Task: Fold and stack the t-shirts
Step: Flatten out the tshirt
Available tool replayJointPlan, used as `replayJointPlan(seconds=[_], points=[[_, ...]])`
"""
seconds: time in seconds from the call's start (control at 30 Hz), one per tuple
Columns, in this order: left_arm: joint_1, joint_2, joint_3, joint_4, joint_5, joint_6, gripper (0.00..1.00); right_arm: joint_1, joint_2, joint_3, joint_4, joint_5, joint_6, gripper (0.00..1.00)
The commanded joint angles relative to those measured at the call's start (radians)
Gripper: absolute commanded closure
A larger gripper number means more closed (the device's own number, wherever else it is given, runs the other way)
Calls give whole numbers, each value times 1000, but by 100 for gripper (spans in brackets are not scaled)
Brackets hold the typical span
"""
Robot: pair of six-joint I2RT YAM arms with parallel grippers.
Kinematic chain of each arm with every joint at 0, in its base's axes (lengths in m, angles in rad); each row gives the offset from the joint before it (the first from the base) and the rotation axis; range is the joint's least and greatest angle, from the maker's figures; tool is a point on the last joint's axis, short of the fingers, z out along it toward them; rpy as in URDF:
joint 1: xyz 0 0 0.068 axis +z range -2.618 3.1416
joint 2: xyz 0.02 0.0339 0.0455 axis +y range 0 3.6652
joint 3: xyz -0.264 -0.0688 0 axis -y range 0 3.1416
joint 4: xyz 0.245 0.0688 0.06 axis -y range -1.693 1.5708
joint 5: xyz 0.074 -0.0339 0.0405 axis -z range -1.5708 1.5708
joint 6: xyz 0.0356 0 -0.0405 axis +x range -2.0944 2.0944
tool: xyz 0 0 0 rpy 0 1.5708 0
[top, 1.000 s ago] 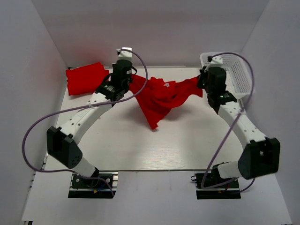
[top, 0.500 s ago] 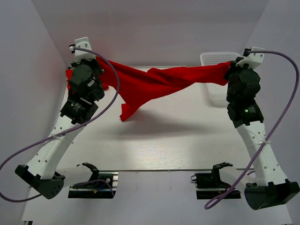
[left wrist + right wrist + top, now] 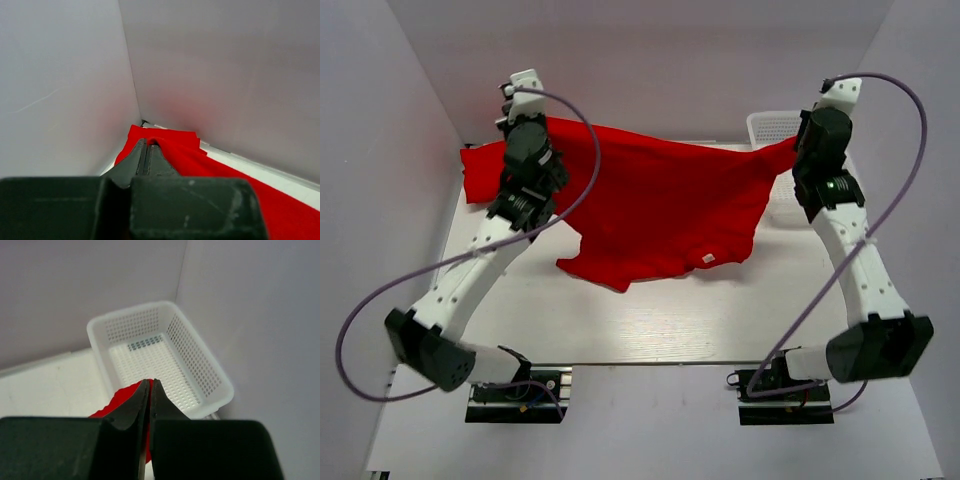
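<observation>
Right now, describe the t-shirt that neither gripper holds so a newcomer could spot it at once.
Look to the far left corner of the table. The t-shirt lies there folded into a flat rectangle, partly behind the left arm. The other red shirt hangs spread between the left gripper and right gripper; this one rests untouched.

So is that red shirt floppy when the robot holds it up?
Probably very floppy: the t-shirt hangs loosely between the left gripper and the right gripper. It is likely light, since two small pinches at its top edge carry it. Its lower edge hangs unevenly, so it would probably crumple if let go.
</observation>
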Motion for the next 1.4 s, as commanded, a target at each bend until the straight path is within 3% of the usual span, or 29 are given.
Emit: replayJointPlan(seconds=[0.0,0.13,0.23,0.3,0.4,0.47,0.6,0.7,0.73,0.8,0.83,0.93,1.07,1.1,1.17,1.2,1.23,1.27,1.37], points=[[34,104,111,68,22,40,100,-33,76,113,-7,-100,13,100],[95,333,352,68,94,73,100,-50,227,362,-30,-183,-4,100],[121,520,742,-34,127,83,100,-59,375,650,-103,-229,2,100],[137,581,875,-100,160,83,100,-67,440,830,-152,-253,2,100],[157,582,960,-131,217,92,100,-71,451,866,-142,-264,-2,100],[166,495,883,-122,217,92,100,-79,390,828,-105,-263,-5,100],[166,294,618,-122,237,14,100,-87,256,533,-70,-250,7,100],[175,182,376,-272,310,-142,100,-90,117,335,-68,-299,42,100],[175,110,229,-322,326,-217,100,-90,98,184,-79,-333,51,100],[175,53,25,-388,347,-323,100,-87,15,78,-97,-350,108,100],[175,10,-37,-419,364,-363,100,-90,-5,-68,-113,-387,126,100],[175,-26,-224,-580,410,-557,100,-90,-80,-283,-163,-409,226,100],[175,-37,-382,-790,443,-805,100,-91,-92,-454,-198,-424,316,99],[175,-9,-396,-826,443,-833,96,-90,-69,-454,-211,-412,321,99],[175,29,-387,-905,443,-888,60,-88,-25,-429,-254,-395,334,73],[175,51,-349,-976,443,-910,43,-90,-11,-422,-266,-387,335,56],[175,74,-325,-1011,443,-933,5,-87,18,-413,-272,-386,335,23],[175,113,-302,-1042,421,-951,3,-88,24,-396,-291,-387,335,10],[175,138,-232,-1076,400,-971,1,-81,32,-372,-275,-433,296,10]])
